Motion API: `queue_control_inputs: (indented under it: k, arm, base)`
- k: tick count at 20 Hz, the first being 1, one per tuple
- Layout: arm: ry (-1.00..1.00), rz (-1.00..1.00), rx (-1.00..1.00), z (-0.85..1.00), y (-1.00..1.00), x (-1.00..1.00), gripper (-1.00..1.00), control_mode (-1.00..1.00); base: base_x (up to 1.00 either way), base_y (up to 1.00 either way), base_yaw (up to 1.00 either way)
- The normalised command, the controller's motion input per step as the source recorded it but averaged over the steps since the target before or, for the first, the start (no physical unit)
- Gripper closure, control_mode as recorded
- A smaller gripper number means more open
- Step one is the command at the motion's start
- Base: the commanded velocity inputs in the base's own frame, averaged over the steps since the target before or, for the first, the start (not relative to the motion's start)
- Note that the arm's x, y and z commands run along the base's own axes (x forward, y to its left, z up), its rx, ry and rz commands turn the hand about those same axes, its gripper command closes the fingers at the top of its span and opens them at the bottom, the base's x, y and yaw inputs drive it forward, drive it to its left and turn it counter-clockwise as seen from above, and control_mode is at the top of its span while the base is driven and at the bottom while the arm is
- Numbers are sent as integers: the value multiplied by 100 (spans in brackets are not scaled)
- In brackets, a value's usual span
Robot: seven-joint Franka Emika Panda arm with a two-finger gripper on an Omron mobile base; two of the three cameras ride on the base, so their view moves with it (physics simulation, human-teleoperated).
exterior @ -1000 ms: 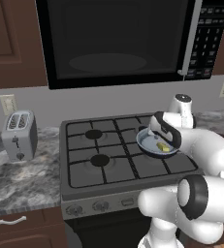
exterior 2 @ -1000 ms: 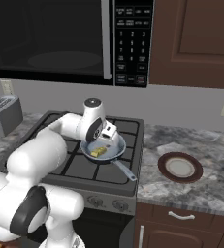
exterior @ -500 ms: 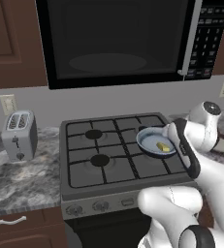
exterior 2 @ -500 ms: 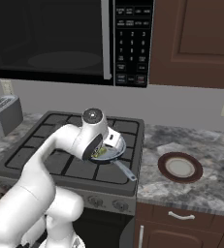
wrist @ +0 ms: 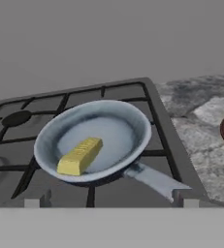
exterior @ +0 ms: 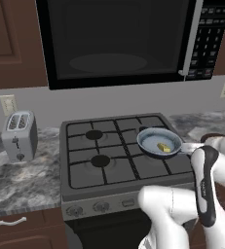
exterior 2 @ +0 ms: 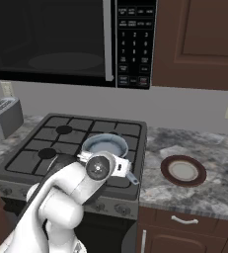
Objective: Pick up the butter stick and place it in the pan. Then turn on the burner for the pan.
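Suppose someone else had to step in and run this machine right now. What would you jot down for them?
Gripper: empty, tips apart, looking at the stove from its front edge.
Butter stick: lying inside the pan, toward its near side.
Pan: on the stove's right side, handle pointing toward the front right.
Done: butter is in the pan.
Left: turn on the burner under the pan; knobs sit along the stove's front panel. No flame visible yet.
Brown-rimmed plate on the counter to the right plays no part.
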Motion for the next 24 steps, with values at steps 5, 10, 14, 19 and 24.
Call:
queue_control_inputs:
  k: [5,10,14,19,24]
  arm:
    - [-25,10,0,-8,-34,-42,-100,-100]
    - [-18,12,0,-30,-15,-29,-100,-100]
    - [-21,14,0,-47,-2,-25,-100,-100]
    - [-16,3,2,-38,-2,-6,-100,-100]
    - [-11,-5,6,-28,-3,-6,-100,-100]
  base:
    - [0,0,0]
    - [0,0,0]
    - [0,0,0]
    - [0,0,0]
    - [0,0,0]
